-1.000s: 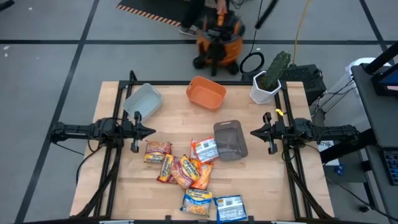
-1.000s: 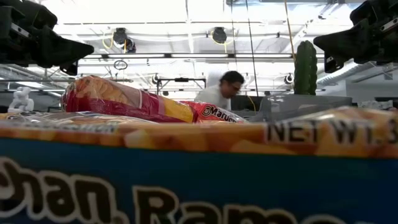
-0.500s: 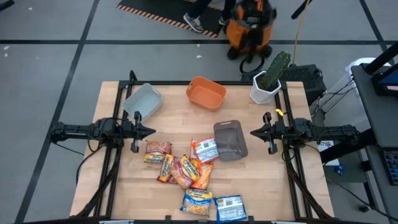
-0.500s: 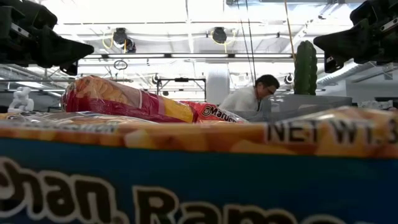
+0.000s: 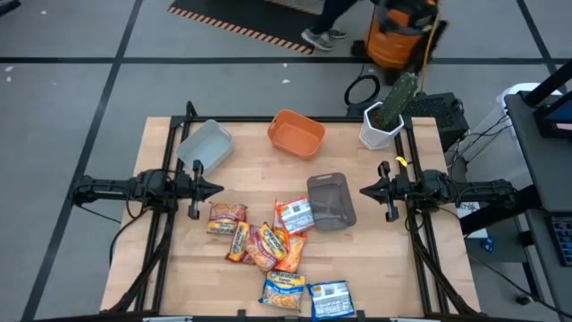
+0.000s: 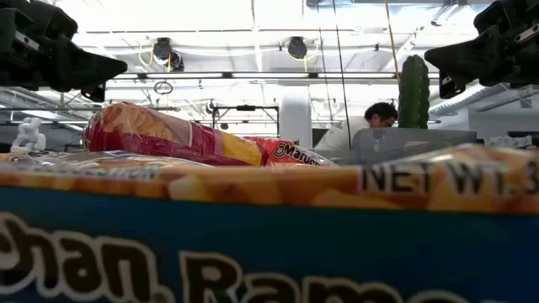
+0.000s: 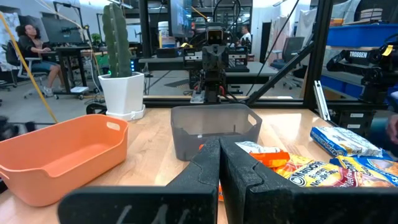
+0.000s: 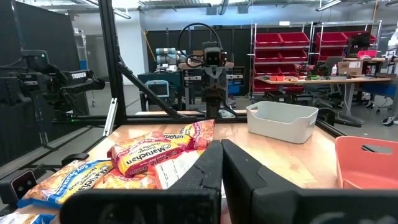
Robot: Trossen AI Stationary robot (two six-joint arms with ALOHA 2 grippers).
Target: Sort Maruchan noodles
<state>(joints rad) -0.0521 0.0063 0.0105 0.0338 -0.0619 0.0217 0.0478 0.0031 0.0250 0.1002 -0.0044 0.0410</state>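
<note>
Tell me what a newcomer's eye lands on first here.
The heap of Maruchan noodles at the table's near middle stands out, with two blue-and-yellow packets at the near edge. Behind it stand three trays: an orange tray, a light grey tray and a dark grey tray. The left pincer and right pincer wait shut at either side.

1. The table [image 5: 179, 268] shows pale wood planks, smooth and matt.
2. Maruchan noodles [image 5: 268, 246]: crinkly plastic packets, glossy, catching light.
3. Orange tray [image 5: 296, 133], light grey tray [image 5: 204, 144] and dark grey tray [image 5: 332, 200]: smooth moulded plastic, dull sheen.
4. The left hand [image 7: 219, 163] looks like matt black, grainy plastic.
5. White planter [image 5: 377, 131]: smooth, faintly glossy.
</note>
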